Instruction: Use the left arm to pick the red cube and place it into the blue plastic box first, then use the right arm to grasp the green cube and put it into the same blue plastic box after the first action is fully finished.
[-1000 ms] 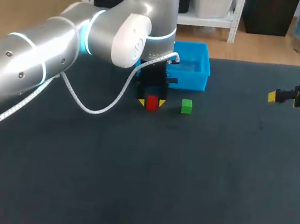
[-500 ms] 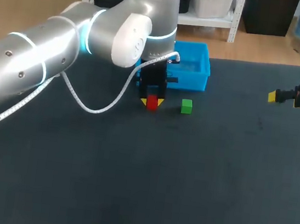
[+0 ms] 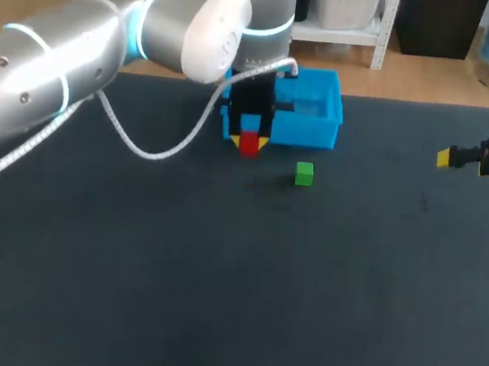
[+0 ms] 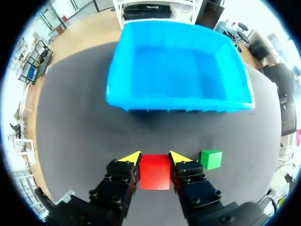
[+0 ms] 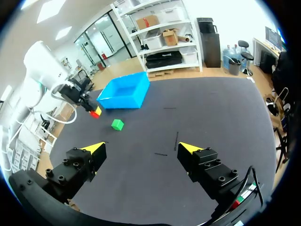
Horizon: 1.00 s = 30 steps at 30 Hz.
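**A:** From the head view, where is the red cube (image 3: 249, 145)?

**B:** It is pinched between the yellow tips of the left tool (image 3: 249, 139), just in front of the near wall of the blue plastic box (image 3: 314, 134), outside it. The green cube (image 3: 304, 174) lies on the dark counter (image 3: 214, 278), a little nearer than the box's near wall and toward its right end.

**A:** And the right tool (image 3: 447, 157)?

**B:** It is well off to the right of the box. I cannot tell its spread from here.

**A:** What about the left wrist view?

**B:** The left tool (image 4: 155, 158) clamps the red cube (image 4: 154, 172), with one finger on each side. The blue plastic box (image 4: 178, 101) sits straight ahead, open side up. The green cube (image 4: 210, 159) rests just beside one finger, on the near side of the box.

**A:** And the right wrist view?

**B:** The right tool (image 5: 141, 148) is spread wide and holds nothing. Far ahead stands the blue plastic box (image 5: 123, 94). The green cube (image 5: 117, 124) sits on the counter (image 5: 197, 117) in front of the box. The red cube (image 5: 95, 113) is in the left tool, beside the box's near corner.
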Available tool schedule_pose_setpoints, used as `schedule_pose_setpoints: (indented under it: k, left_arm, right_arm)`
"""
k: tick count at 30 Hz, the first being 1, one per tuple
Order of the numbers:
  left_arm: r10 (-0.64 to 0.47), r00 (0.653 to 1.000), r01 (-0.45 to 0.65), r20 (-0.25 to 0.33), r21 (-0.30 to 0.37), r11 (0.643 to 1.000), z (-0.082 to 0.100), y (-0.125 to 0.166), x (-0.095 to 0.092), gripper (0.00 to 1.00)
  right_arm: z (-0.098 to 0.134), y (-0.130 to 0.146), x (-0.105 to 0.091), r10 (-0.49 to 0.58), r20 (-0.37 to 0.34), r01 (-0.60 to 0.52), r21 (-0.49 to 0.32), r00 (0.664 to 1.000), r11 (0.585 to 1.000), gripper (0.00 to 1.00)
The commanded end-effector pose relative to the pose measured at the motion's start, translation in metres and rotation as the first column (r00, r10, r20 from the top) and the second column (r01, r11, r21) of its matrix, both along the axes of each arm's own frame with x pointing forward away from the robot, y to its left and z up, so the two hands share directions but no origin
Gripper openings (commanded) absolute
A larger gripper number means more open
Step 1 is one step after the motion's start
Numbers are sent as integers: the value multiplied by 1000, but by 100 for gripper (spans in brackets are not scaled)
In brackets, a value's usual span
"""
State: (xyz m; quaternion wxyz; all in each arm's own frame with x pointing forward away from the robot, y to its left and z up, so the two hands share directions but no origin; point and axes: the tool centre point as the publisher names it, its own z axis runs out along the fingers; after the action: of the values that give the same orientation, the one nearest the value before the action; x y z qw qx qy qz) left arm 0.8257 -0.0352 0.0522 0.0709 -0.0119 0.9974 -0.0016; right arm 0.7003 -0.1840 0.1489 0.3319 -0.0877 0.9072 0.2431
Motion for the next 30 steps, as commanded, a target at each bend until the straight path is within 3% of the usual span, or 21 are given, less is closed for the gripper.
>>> schedule_pose_setpoints:
  k: [1, 5, 9, 17, 23, 30]
  left_arm:
    - [-12, 1000, 12, 20, 1, 1000, 27, 6, -6, 0]
    - [-31, 998, 31, 51, 4, 1000, 51, 9, -6, 0]
    - [-46, 996, 46, 75, 7, 999, 62, 9, -6, 0]
    - [-75, 992, 77, 100, -13, 997, 62, 13, -11, 0]
    - [-125, 979, 130, 160, -23, 991, 66, 17, -11, 0]
    - [-213, 934, 236, 286, -47, 971, 74, 23, -6, 0]
  right_arm:
    - [0, 0, 0, 0, -1, 0, -1, 1000, 1000, 100]
    - [0, 0, 0, 0, -1, 0, -1, 1000, 1000, 100]
    - [0, 0, 0, 0, -1, 0, -1, 1000, 1000, 100]
    - [0, 0, 0, 0, -1, 0, -1, 1000, 1000, 100]
    - [0, 0, 0, 0, -1, 0, -1, 1000, 1000, 100]
    - [0, 0, 0, 0, -1, 0, -1, 1000, 1000, 100]
